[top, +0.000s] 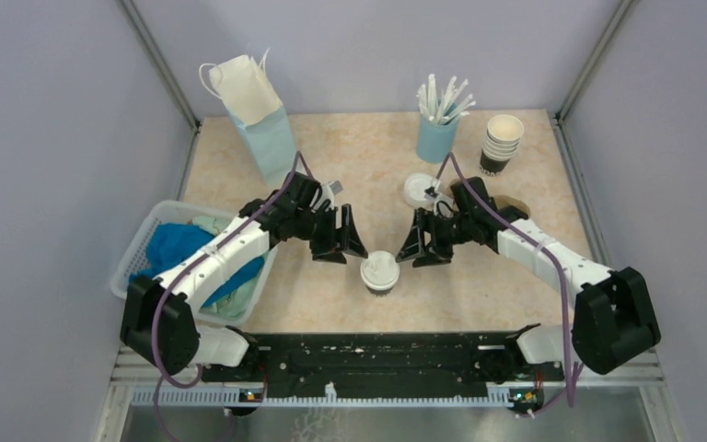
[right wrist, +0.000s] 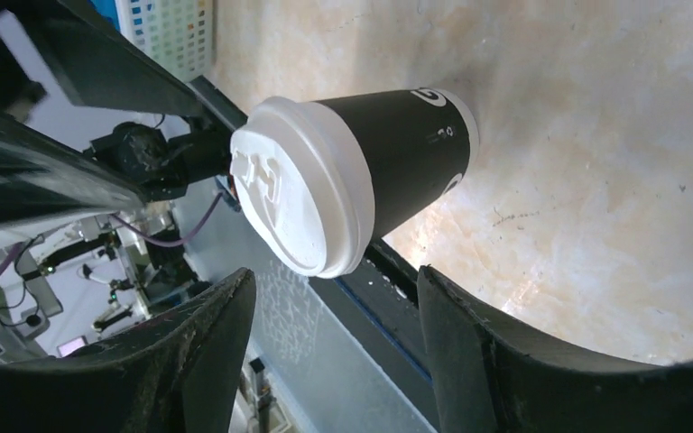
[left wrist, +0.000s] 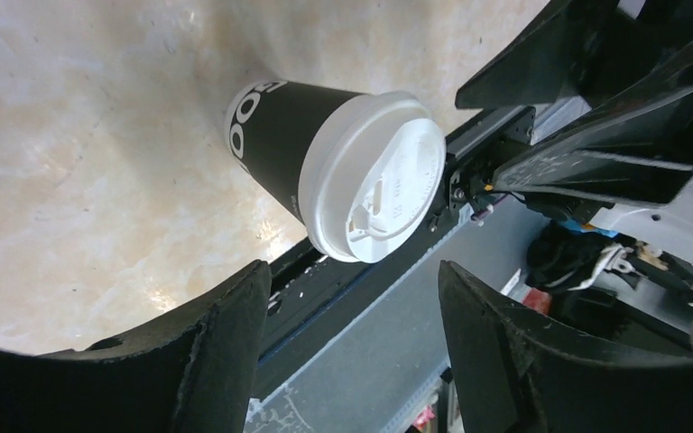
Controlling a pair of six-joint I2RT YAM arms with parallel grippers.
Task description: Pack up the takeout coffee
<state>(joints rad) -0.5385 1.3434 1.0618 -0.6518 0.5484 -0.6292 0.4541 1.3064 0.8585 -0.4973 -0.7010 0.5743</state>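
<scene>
Top external view shows you the takeout coffee [top: 379, 273] standing between the left gripper [top: 342, 249] and right gripper [top: 422, 254]; wrist views reveal both jaws spread, gripping nothing.

A pale marbled desk [top: 359, 157] fills the middle of the frame, closed in by plain grey walls [top: 55, 110] on 3 sides. At the upper left a light blue paper bag [top: 272, 138] stands upright, its mouth open, its inside white, with white handles at the rim. At the left edge sits a white latticed basket [top: 136, 253] holding a crumpled blue cloth [top: 173, 247]. Right of centre at the top, a blue tumbler [top: 435, 140] stands full of white straws [top: 444, 97]. Just right of it is 1 stack of lidless paper cups [top: 501, 143], dark at the foot. Below the tumbler a loose white lid [top: 417, 189] lies flat on the desk.
</scene>
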